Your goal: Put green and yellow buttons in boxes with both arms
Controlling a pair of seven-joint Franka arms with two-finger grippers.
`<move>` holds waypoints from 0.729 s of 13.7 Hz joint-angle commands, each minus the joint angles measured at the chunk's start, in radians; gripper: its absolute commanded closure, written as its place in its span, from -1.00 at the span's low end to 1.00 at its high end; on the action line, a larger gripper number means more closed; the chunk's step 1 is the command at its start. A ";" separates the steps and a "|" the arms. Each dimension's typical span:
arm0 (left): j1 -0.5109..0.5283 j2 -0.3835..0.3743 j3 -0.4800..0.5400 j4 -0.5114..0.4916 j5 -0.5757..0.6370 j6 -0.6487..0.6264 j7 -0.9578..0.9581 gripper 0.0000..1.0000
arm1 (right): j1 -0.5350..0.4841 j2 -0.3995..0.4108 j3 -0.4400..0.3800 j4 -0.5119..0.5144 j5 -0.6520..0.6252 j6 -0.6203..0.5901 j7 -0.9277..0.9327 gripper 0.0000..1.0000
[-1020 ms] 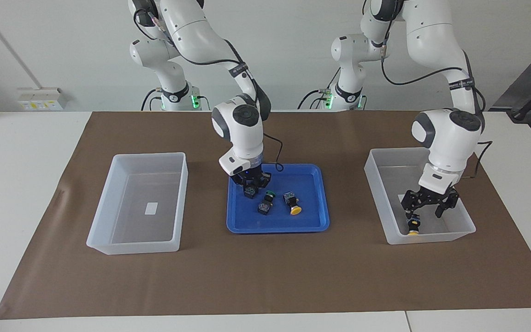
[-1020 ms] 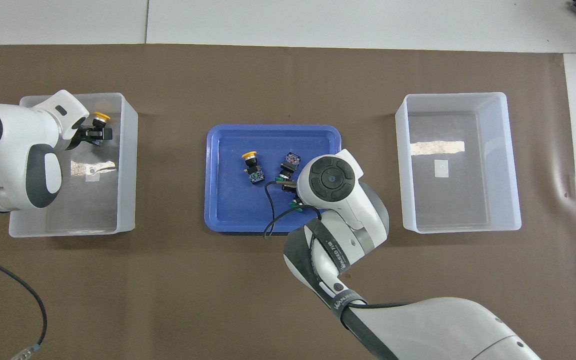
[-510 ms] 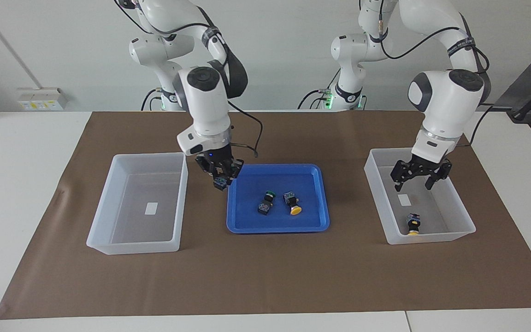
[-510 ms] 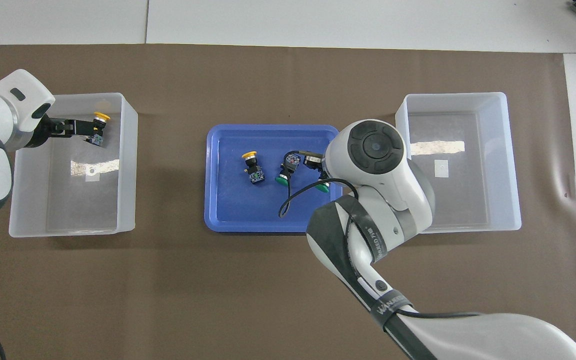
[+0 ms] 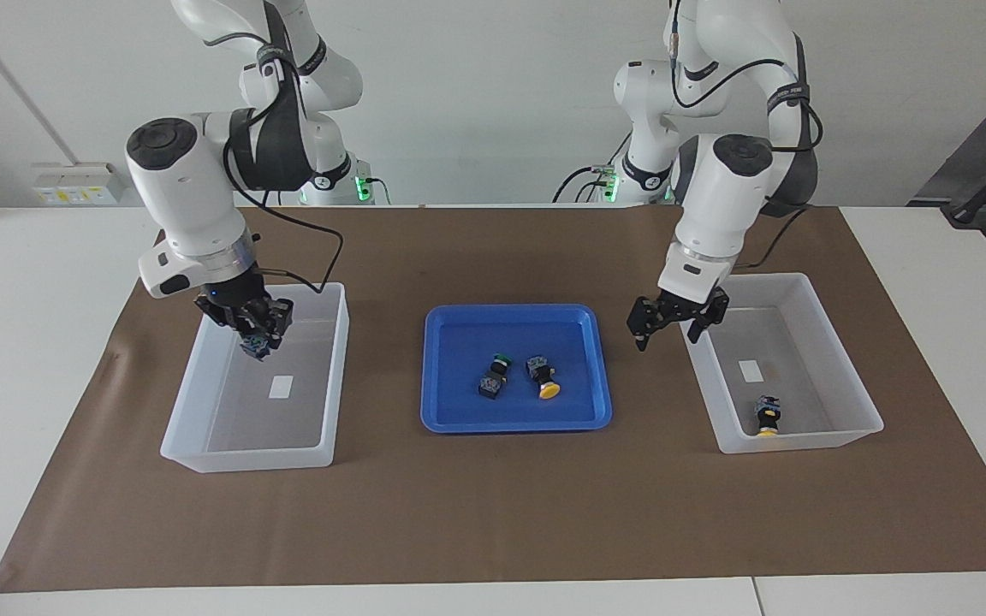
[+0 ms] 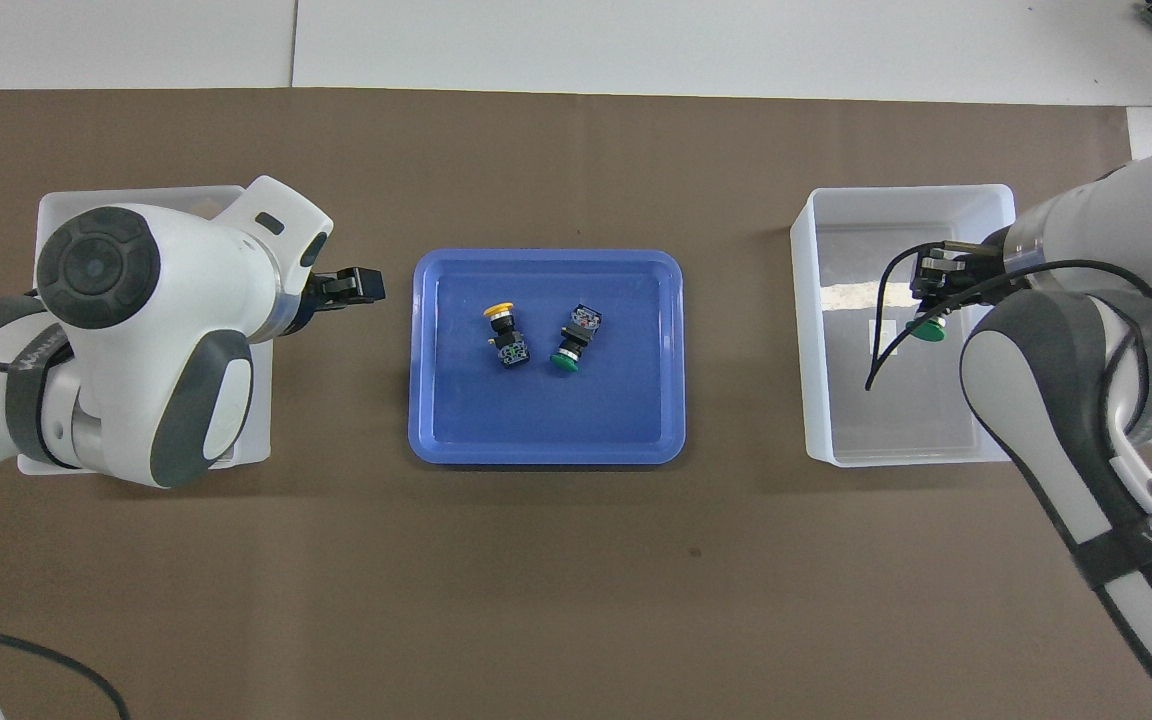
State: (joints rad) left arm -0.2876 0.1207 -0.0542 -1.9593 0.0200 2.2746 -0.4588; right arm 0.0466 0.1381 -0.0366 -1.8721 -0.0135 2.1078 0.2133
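My right gripper (image 5: 256, 339) is shut on a green button (image 6: 926, 329) and hangs over the box (image 5: 245, 452) at the right arm's end of the table, above its rim. My left gripper (image 5: 667, 335) is open and holds nothing. It hovers over the gap between the blue tray (image 5: 450, 419) and the other box (image 5: 801, 441). A yellow button (image 5: 769, 417) lies in that box, at the end farther from the robots. On the tray lie another green button (image 6: 571, 345) and another yellow button (image 6: 504, 330), side by side.
A brown mat (image 5: 493, 513) covers the table under both boxes and the tray. In the overhead view the left arm's wrist (image 6: 156, 330) covers most of its box (image 6: 56, 200). A white label (image 5: 282, 387) is stuck to the floor of the right arm's box.
The right gripper lifted a green button off the tray and carried it over its box. The left gripper rose out of its box, leaving the yellow button there, and swung toward the tray.
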 commanded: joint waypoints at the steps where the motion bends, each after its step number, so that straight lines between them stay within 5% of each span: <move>1: -0.088 0.029 0.019 -0.018 -0.005 0.049 -0.105 -1.00 | -0.059 0.029 0.015 -0.076 0.020 0.140 -0.100 1.00; 8: -0.228 0.218 0.022 0.063 0.006 0.138 -0.287 -1.00 | -0.090 0.124 0.017 -0.186 0.035 0.399 -0.117 1.00; 9: -0.231 0.227 0.020 0.066 0.006 0.140 -0.288 -1.00 | -0.086 0.124 0.017 -0.186 0.062 0.399 -0.117 0.84; 10: -0.243 0.229 0.019 0.059 0.009 0.152 -0.290 -1.00 | -0.079 0.126 0.015 -0.193 0.079 0.399 -0.117 0.40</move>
State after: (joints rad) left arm -0.5007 0.3155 -0.0520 -1.9313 0.0203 2.4099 -0.7252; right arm -0.0217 0.2761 -0.0353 -2.0483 0.0193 2.4929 0.1278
